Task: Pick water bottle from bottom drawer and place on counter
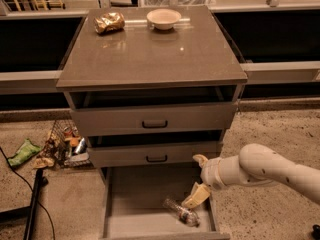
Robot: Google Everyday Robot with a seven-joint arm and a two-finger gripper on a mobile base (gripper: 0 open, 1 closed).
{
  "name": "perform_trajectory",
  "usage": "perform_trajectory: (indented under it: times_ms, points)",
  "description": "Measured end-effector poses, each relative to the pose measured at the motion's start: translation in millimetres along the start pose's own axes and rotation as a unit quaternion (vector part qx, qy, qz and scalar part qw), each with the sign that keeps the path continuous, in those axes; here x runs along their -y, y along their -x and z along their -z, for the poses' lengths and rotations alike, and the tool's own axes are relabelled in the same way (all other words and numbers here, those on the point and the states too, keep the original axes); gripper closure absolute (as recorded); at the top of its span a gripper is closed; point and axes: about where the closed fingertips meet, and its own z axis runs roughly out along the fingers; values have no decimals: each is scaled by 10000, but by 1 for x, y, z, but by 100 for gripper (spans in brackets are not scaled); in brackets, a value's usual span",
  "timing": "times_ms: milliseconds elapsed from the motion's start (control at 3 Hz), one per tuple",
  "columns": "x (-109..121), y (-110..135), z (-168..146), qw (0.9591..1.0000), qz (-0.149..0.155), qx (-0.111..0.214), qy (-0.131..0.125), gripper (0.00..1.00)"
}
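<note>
Camera view: bottom drawer (132,199) pulled open, plain floor showing. Water bottle (180,212) lies on its side on the drawer floor, right front part, near the right wall. Hand (198,179) reaches in from the right on a white arm (265,166), over the drawer's right rear area, just below the middle drawer (155,157). Hand is released: two beige fingers (196,197) spread apart, nothing between them. Lower finger tip sits just above and right of the bottle; cannot tell if it touches. Bottle is outside the fingers' gap, below and slightly left of the hand.

Top drawer (152,120) and middle drawer slightly ajar, black handles. Desk (150,59) carries a crumpled gold foil bag (109,22) at back left and a pale bowl (163,18) at back centre, apart from each other. Floor left of the cabinet: litter pile (62,146), green wrapper (23,152), black pole (35,204).
</note>
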Motion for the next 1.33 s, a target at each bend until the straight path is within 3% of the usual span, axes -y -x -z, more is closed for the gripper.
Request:
perform_trajectory:
  times_ms: [333,1000,1333]
  points:
    - [-5,-16,-23,9997,-131,121,183,0]
    - [-2,-23,-29,9996,-207,93,161,0]
    - [25,-71,-54,9984,-544,20,-137,0]
